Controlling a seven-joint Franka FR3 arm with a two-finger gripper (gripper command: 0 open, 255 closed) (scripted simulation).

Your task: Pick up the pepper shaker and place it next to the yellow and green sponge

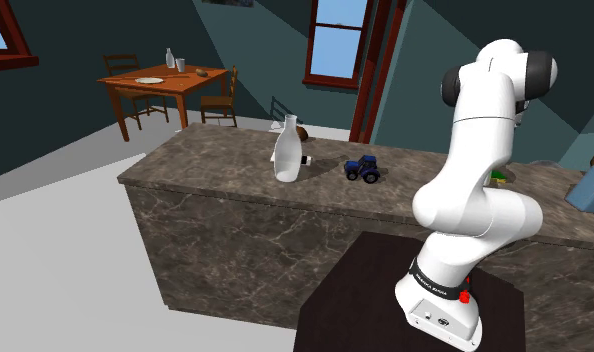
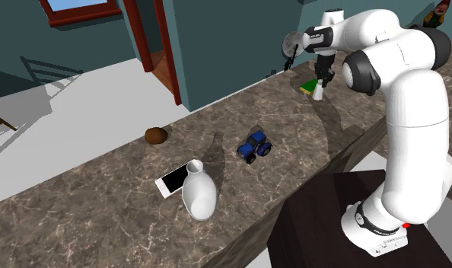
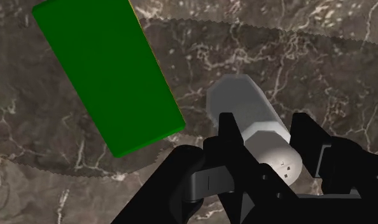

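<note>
Centrally in the wrist view, the pepper shaker (image 3: 254, 124), a pale grey cylinder with a perforated white cap, sits between the two black fingers of the gripper (image 3: 265, 127). The gripper is closed to a narrow span against the shaker's sides and holds nothing else. In the second exterior view the shaker appears at the upper right of the frame, upright beneath the gripper. It is just beside the sponge (image 3: 108, 76), a green slab with a thin yellow edge. Whether the shaker's base already rests on the marbled tabletop (image 3: 321, 57) cannot be told.

Principal hazards, as judged from this arrangement:
- **Unseated release:** if the base is not seated, a tall narrow body would probably drop, rock and topple.
- **Descent too close to the sponge:** the base could catch the sponge's edge and the shaker would be left leaning.
- **Uneven opening or a slanted withdrawal:** a finger could drag the cap and tip the shaker, or push it into the sponge and shift the sponge.

The blue toy tractor (image 2: 255, 146) at centre frame, and the white vase (image 2: 198, 194) at lower centre, lie well apart from the placement site and pose no evident obstruction.
</note>
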